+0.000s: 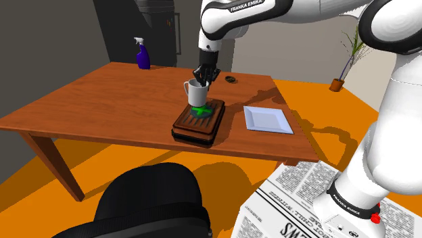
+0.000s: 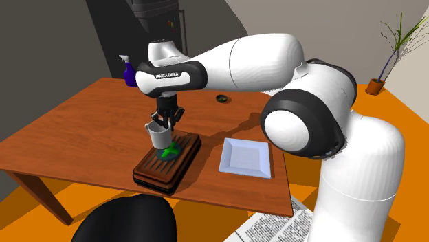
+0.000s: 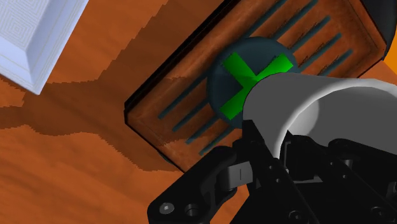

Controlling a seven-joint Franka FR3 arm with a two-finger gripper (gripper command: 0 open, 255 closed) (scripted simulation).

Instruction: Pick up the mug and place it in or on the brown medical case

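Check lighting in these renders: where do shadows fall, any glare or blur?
Shoulder view: even light, no glare; the arm shadow darkens the table between the brown case and the white plate. Second exterior view: same shadow on the wood there. Wrist view: jagged-edged shadow band crosses the wood beside the case; mug interior shaded; no blur.

Wooden bench (image 1: 101,94): blue spray bottle (image 1: 142,54) at far edge, small dark ring (image 1: 231,80) also far, white square plate (image 1: 268,119) nearer. Orange floor (image 1: 318,94): black chair (image 1: 152,203), potted plant (image 1: 336,84).
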